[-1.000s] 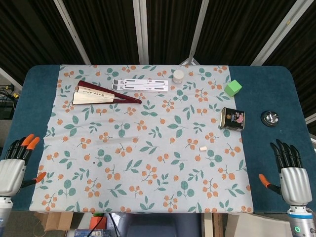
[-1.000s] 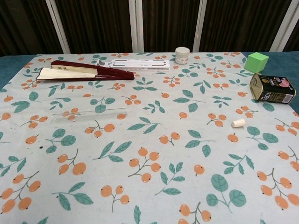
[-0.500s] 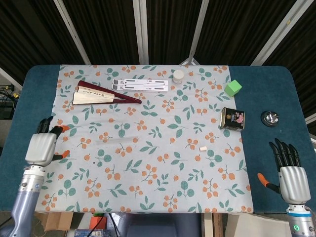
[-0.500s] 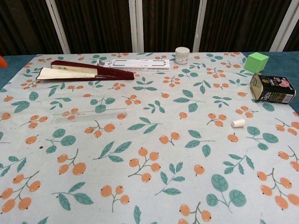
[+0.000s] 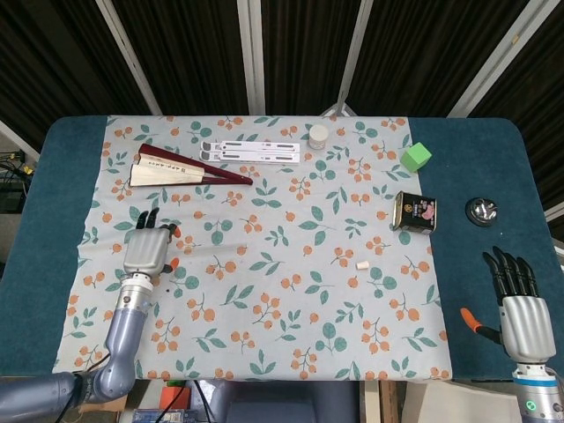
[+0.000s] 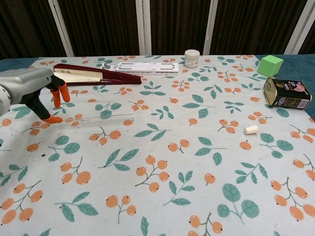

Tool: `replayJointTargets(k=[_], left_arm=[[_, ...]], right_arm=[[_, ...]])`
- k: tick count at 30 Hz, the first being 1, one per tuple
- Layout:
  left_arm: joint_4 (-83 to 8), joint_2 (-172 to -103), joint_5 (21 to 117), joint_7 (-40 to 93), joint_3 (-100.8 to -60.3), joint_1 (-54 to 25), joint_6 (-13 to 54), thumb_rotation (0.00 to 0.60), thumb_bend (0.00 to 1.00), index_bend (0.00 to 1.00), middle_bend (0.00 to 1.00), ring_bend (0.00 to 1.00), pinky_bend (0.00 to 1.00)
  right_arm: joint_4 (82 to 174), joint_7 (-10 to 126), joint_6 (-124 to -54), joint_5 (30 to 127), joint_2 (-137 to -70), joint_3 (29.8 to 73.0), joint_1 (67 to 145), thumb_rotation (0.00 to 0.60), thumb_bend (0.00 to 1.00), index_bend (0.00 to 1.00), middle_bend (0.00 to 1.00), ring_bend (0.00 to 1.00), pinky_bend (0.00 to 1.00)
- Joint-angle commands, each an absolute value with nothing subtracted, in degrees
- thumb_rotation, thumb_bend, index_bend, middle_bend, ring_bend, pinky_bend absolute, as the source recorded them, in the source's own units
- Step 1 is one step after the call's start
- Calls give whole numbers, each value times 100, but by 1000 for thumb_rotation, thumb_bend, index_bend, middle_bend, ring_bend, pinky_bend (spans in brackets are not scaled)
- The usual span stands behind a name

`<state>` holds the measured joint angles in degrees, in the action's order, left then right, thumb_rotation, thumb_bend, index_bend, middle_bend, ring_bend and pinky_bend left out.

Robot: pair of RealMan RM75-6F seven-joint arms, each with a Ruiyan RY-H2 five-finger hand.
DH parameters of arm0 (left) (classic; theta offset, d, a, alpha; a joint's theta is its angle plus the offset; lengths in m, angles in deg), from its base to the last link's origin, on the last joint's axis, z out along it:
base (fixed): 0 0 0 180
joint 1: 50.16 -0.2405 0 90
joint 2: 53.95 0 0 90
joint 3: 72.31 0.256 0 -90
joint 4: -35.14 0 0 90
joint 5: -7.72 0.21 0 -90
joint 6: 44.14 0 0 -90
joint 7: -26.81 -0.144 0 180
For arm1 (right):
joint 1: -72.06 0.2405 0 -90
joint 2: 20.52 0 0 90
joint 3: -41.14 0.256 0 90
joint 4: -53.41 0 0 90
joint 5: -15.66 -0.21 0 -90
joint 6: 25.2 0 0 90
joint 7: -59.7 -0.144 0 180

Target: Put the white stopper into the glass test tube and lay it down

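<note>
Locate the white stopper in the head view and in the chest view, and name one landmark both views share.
Head view: white stopper lies right of centre, below the tin.
Chest view: white stopper sits at the right, below the same tin.
Shared landmark: the green cube.

we note a floral cloth (image 5: 264,291) covering the blue table (image 5: 53,220); behind the table, dark slatted panels (image 5: 185,53).

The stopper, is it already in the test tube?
No, the stopper lies on the cloth by itself at the right, far from the test tube lying at the left.
</note>
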<state>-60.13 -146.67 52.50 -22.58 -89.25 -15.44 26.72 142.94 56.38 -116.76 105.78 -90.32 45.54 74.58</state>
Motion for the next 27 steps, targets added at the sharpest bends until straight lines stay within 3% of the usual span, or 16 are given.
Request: replayJointTargets(k=[1, 12, 27], left_arm=[[-5836, -14879, 5107, -2404, -8906, -1375, 2726, 600, 337, 406, 447, 23, 0], [-5241, -15357, 4776, -2678, -8876, -972, 2714, 600, 373, 421, 446, 24, 0], [-4983, -15482, 4652, -2568, -8750, -849, 2681, 600, 381, 459, 464, 40, 0]], right_arm=[[14297, 5616, -11688, 10578, -9031, 4557, 7453, 600, 243, 0, 0, 0, 0], [14296, 5550, -11724, 10607, -9034, 4553, 7442, 600, 243, 0, 0, 0, 0], [14318, 5532, -11719, 10583, -9040, 4562, 7438, 600, 243, 0, 0, 0, 0]])
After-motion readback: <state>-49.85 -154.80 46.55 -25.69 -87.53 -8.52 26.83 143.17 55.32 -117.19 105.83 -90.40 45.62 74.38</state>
